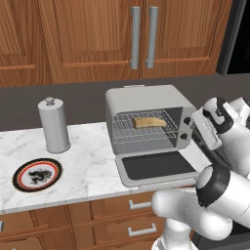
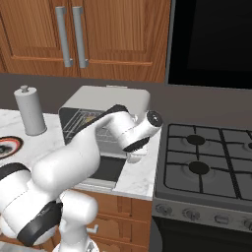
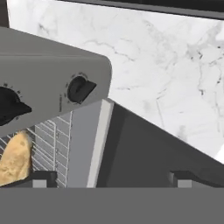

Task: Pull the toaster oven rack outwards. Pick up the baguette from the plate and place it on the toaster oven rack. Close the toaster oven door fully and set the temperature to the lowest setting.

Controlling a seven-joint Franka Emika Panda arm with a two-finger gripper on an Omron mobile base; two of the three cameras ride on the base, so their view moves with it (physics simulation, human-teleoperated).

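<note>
The baguette (image 1: pixel 149 122) lies flat on the toaster oven rack (image 1: pixel 141 131) inside the open toaster oven (image 1: pixel 146 119), a short tan piece with a lighter golden top, long side across the cavity. In the hand view we see just one rounded end of it (image 3: pixel 15 159) at the lower left, resting on the wire grid (image 3: pixel 48 148).

The toaster oven door (image 1: pixel 154 166) hangs fully down, dark glass facing up, lying flat over the counter edge. The two dark knobs (image 1: pixel 185 128) sit one above the other on the right front; up close in the hand view one knob (image 3: pixel 80 89) is whole and the other is cut off by the left edge.

The gripper (image 3: pixel 109 177) hangs over the lowered door just right of the oven's knob panel. Its fingertips (image 3: pixel 41 177) stand wide apart, spread to their full reach with nothing between them.

The left base view gives us the rack and bread plainly; the right base view has the arm (image 2: pixel 88 147) across the oven's front, so we make out little of the cavity there. The right base view adds a gas stove (image 2: pixel 206 157) beside the oven.

The plate (image 1: pixel 37 174) sits bare on the marble counter (image 1: pixel 88 161) well left of the oven, near a grey canister (image 1: pixel 53 126). Wooden cabinets (image 1: pixel 97 34) hang above.
</note>
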